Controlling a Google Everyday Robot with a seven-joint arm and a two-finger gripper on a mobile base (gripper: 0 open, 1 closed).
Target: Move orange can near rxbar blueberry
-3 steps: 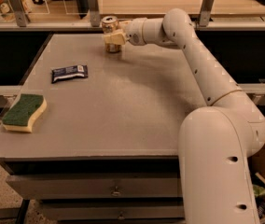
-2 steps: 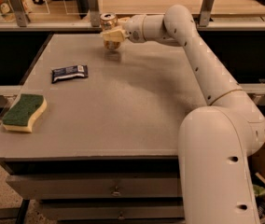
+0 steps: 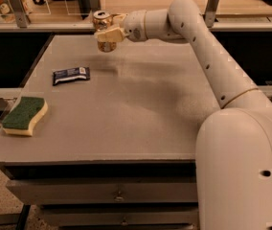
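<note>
The orange can (image 3: 103, 22) is upright, golden-orange with a silver top, held a little above the far edge of the grey table (image 3: 126, 109). My gripper (image 3: 108, 31) reaches in from the right and is shut on the can; one pale finger (image 3: 109, 34) crosses its front. The rxbar blueberry (image 3: 71, 75), a flat dark navy bar with white lettering, lies on the table's left side, nearer to me and to the left of the can.
A green-and-yellow sponge (image 3: 25, 115) lies near the table's front left edge. My white arm (image 3: 212, 66) arches over the table's right side. A rail with posts (image 3: 17, 6) runs behind the far edge.
The can and gripper have shifted slightly to the left and lifted a little off the table. The bar and the sponge have not moved.
</note>
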